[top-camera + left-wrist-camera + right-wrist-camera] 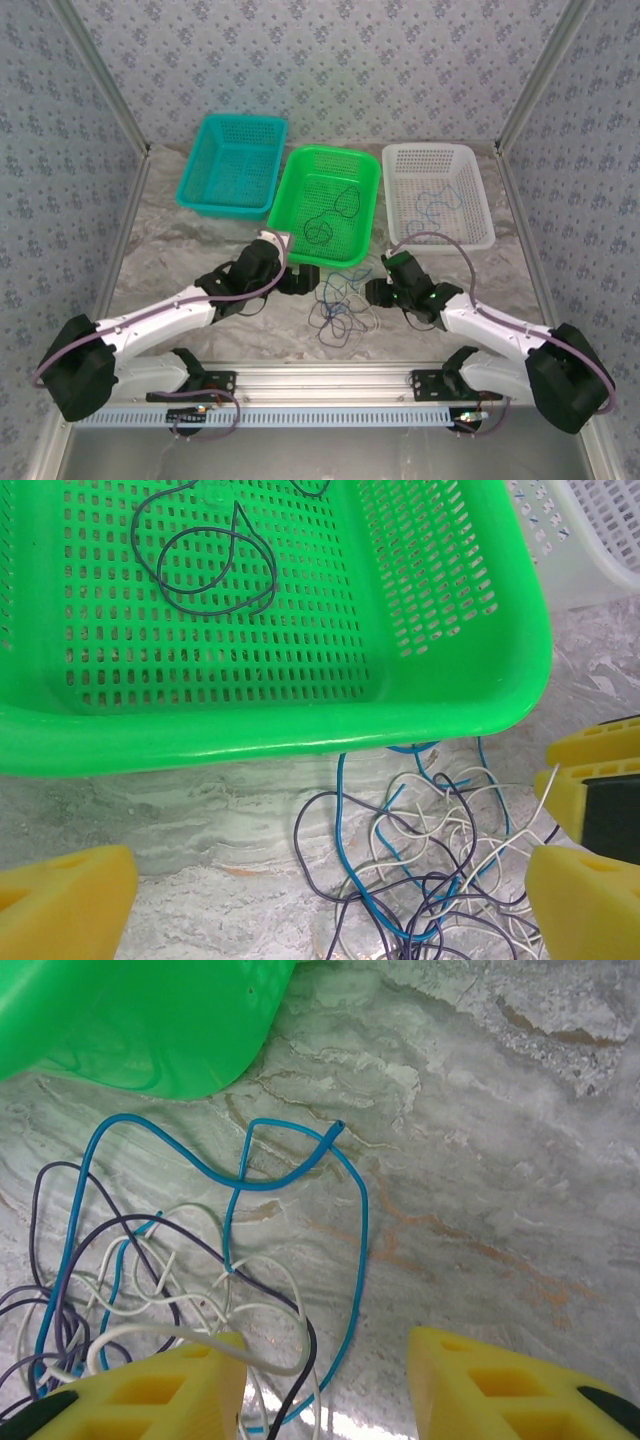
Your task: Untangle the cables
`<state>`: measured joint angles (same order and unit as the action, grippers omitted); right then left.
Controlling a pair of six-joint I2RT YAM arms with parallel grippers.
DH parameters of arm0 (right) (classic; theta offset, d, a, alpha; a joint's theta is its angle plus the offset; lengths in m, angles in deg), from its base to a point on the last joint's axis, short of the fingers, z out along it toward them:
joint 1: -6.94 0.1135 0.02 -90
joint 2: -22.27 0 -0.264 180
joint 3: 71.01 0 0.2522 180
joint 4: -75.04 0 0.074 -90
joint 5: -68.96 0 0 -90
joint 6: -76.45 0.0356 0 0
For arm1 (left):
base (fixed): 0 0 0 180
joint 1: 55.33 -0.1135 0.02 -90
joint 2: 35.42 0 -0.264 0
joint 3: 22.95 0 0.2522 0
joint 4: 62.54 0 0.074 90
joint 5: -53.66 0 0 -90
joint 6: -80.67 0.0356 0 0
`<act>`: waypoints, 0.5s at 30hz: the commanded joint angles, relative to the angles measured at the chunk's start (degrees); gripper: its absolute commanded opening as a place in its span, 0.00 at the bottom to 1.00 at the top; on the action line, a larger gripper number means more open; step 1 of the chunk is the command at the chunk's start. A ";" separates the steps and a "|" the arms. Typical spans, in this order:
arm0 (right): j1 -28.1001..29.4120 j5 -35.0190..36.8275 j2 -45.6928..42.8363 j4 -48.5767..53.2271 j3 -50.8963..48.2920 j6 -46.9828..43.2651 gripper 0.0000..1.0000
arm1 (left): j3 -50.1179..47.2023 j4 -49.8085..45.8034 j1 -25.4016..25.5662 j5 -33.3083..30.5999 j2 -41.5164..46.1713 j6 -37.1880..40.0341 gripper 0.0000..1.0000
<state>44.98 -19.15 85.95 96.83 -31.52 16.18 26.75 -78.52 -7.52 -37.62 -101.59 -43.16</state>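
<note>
A tangle of thin blue, dark and whitish cables (340, 308) lies on the marble table just in front of the green basket (335, 150). My left gripper (300, 278) hovers at the tangle's left, wide open, with the cables (440, 880) lying between its yellow fingers (65, 900) and nothing pinched. On the tangle's right is my right gripper (378, 290), its jaws apart. In the right wrist view a blue cable loop (355, 1250) and dark and whitish strands (180, 1280) run between the fingers, and a whitish strand drapes over the left finger (150, 1390).
The green basket's near rim (250, 735) stands right behind the tangle and holds loose dark cables (345, 205). A white basket (480, 235) at the back right holds a blue cable (435, 205). A teal basket (205, 205) sits at the back left.
</note>
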 commanded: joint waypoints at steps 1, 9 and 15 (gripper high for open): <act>0.66 3.38 1.63 -3.90 0.12 -1.68 0.48 | 2.55 1.69 0.57 0.40 0.12 -0.79 0.99; 2.66 5.65 4.73 -7.15 1.17 -2.62 0.21 | 2.04 1.30 0.76 -0.48 1.53 -0.81 0.99; 6.39 8.96 -1.80 -3.84 1.07 -4.42 0.00 | 1.24 1.08 0.73 -1.34 2.87 -0.72 0.99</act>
<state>50.01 -13.62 87.85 91.45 -31.49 12.95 26.75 -78.17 -7.19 -37.93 -100.52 -43.51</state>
